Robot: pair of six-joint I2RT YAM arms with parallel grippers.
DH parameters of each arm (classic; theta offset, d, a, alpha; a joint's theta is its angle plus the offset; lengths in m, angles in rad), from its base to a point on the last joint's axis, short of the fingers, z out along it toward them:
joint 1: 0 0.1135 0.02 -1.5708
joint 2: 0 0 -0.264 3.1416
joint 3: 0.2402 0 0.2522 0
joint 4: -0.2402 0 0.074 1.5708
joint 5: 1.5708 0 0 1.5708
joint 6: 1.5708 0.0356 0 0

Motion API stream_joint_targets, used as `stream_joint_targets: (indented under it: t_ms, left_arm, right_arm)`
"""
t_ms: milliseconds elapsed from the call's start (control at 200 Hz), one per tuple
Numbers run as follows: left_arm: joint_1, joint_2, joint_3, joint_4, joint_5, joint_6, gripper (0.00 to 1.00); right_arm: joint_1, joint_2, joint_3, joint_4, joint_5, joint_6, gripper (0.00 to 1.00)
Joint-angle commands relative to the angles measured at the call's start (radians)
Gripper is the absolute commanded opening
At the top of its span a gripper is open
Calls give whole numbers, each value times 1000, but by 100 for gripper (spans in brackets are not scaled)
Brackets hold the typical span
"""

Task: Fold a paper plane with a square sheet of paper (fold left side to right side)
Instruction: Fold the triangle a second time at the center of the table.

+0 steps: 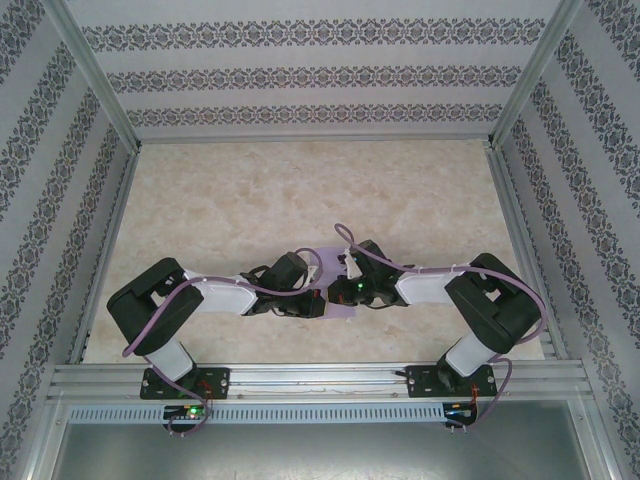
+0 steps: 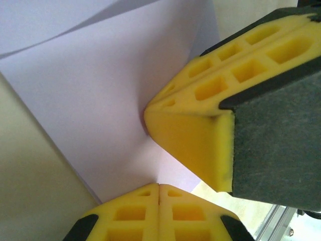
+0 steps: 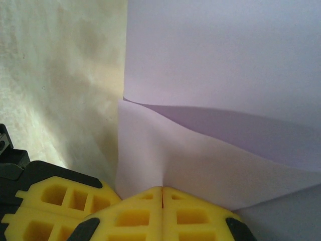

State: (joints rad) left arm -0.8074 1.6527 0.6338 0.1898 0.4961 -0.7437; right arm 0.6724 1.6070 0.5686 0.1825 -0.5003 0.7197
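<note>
Left end effector (image 2: 159,190) and right end effector (image 3: 162,192) both clenched, tips down on the square sheet of paper (image 3: 225,60), mid-worktop (image 1: 300,190), one flap raised. I'd press along the crease slowly, without dragging.

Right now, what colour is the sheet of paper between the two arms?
The sheet of paper is plain pale lilac, unmarked; clearest in the right wrist view.

Lab test cell: aluminium frame (image 1: 320,378), patterned wall panels (image 1: 320,75), marble-look tabletop (image 1: 300,190).
</note>
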Motion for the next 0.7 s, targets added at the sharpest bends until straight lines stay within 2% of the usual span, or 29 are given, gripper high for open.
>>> stream_joint_targets:
  t_ms: [0,340,695]
  left_arm:
    - [-12,38,-28,-87,-79,-23,0]
    - [-13,50,-57,-78,-86,-64,0]
    - [-13,51,-60,-66,-80,-68,0]
  right_arm:
    - [6,39,16,-55,83,-57,0]
    - [-54,34,40,-106,94,-119,0]
    - [-191,45,76,-148,82,-194,0]
